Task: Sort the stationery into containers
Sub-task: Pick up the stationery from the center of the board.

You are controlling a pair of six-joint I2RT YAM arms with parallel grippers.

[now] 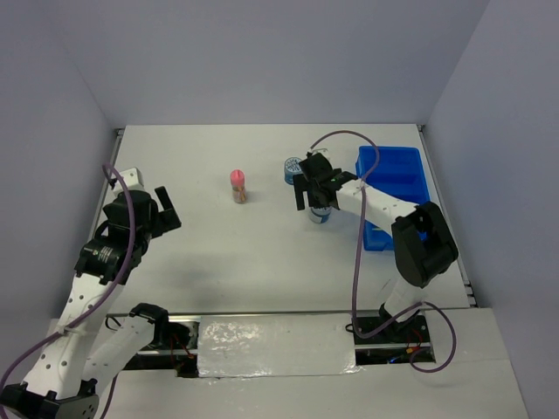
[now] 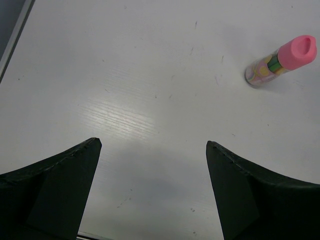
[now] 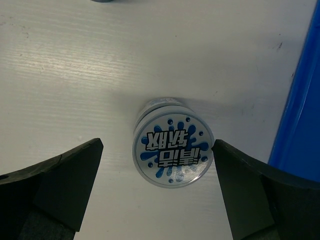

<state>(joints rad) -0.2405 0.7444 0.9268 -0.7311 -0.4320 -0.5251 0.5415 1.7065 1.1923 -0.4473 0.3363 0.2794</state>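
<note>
1. The right fingers (image 3: 65,180), matte black wedges, are spread wide on either side of a round roll (image 3: 173,152) and grip nothing. One tip sits just beside its rim; the other stands apart from it.
2. That roll is a short cylinder standing on end on the table (image 1: 262,253). Its flat pale lid is printed with a blue splash and bold characters.
3. A second roll (image 1: 293,168) with a similar blue-and-white look stands near it, farther from the arm bases.
4. The tray (image 1: 397,170), a bright blue rectangle of smooth plastic, lies just to the right of both rolls. The right arm (image 1: 384,209) covers part of it.
5. The left fingers (image 2: 60,185), also dark and tapered, gape wide above the table and hold nothing.
6. The pink-topped tube (image 2: 280,59) is a slim cylinder with a rounded pink cap and a yellow-green patterned body. It stands on the white, faintly streaked table, well apart from the left fingers and to the left of the rolls.
</note>
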